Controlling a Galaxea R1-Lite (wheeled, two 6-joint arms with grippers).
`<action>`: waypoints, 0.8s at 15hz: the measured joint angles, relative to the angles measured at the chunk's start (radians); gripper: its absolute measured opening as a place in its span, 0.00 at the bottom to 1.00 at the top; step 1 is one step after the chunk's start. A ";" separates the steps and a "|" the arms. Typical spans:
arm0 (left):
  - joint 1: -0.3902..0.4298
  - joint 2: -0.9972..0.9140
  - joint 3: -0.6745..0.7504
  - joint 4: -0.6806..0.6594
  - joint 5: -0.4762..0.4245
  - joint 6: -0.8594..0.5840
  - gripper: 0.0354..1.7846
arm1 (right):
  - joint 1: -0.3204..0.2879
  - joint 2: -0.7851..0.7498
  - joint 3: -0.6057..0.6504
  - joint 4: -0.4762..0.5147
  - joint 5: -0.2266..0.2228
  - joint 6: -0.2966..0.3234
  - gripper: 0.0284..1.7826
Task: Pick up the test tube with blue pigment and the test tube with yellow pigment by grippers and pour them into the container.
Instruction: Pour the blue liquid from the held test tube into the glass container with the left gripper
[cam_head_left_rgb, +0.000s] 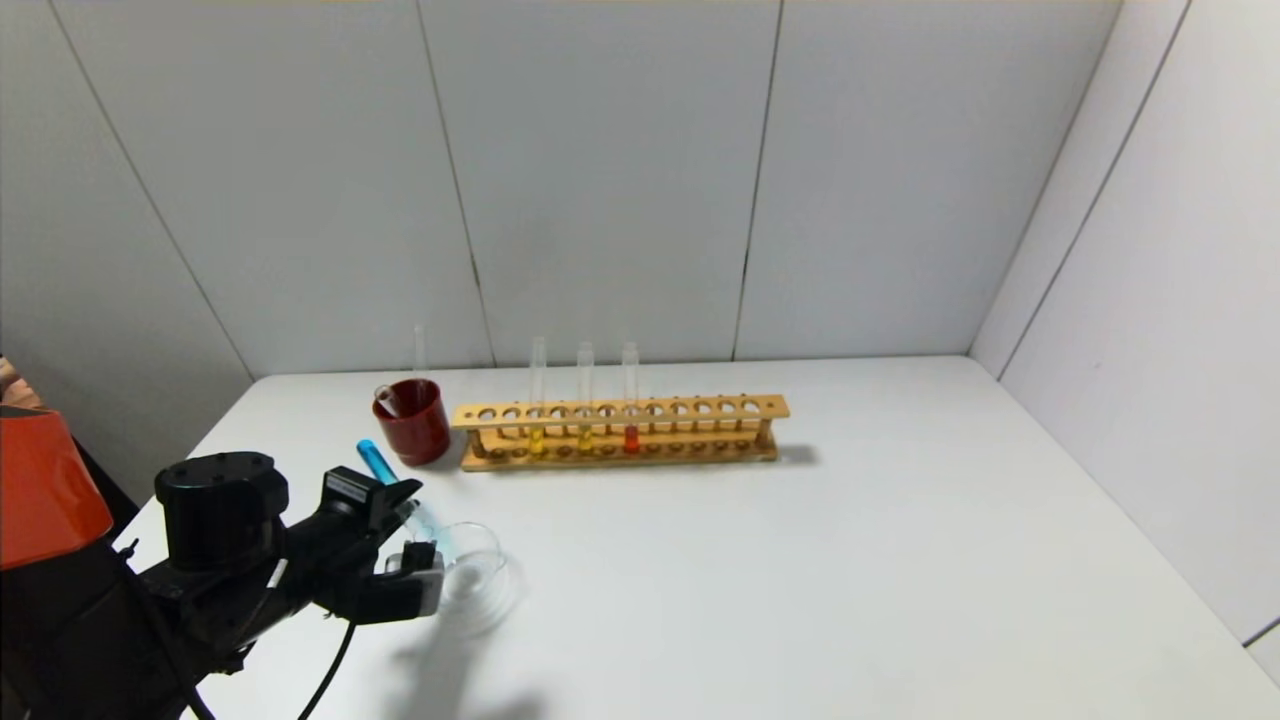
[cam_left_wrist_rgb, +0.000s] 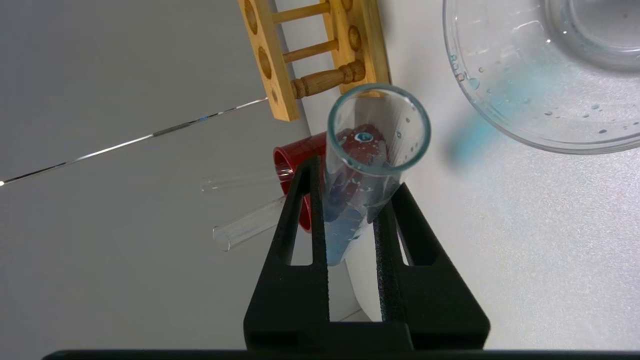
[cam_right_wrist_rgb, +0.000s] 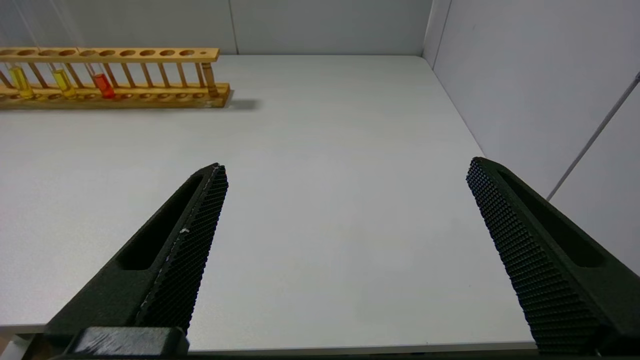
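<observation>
My left gripper (cam_head_left_rgb: 415, 520) is shut on the test tube with blue pigment (cam_head_left_rgb: 378, 462), which is tilted with its open mouth at the rim of the clear glass container (cam_head_left_rgb: 480, 580). In the left wrist view the tube (cam_left_wrist_rgb: 372, 150) sits between the black fingers (cam_left_wrist_rgb: 300, 210), with blue liquid low inside. The container's wall (cam_left_wrist_rgb: 480, 115) carries droplets and a blue tinge. Two tubes with yellow pigment (cam_head_left_rgb: 537, 440) (cam_head_left_rgb: 585, 440) stand in the wooden rack (cam_head_left_rgb: 700, 410); they also show in the right wrist view (cam_right_wrist_rgb: 21, 82) (cam_right_wrist_rgb: 64, 82). My right gripper (cam_right_wrist_rgb: 345, 170) is open and empty over the table's near right edge.
A dark red cup (cam_head_left_rgb: 412, 425) holding empty glass tubes (cam_left_wrist_rgb: 245, 225) stands left of the rack, just behind the left gripper. A tube with red-orange liquid (cam_head_left_rgb: 631, 438) stands in the rack right of the yellow ones. White walls close the back and right sides.
</observation>
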 joint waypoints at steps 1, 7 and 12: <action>0.000 0.001 -0.001 0.000 0.000 0.001 0.16 | 0.000 0.000 0.000 0.000 0.000 0.000 0.98; -0.003 0.019 -0.002 -0.012 -0.014 0.027 0.16 | 0.000 0.000 0.000 0.000 0.000 0.000 0.98; -0.021 0.031 -0.012 -0.013 -0.016 0.026 0.16 | 0.000 0.000 0.000 0.000 0.000 0.000 0.98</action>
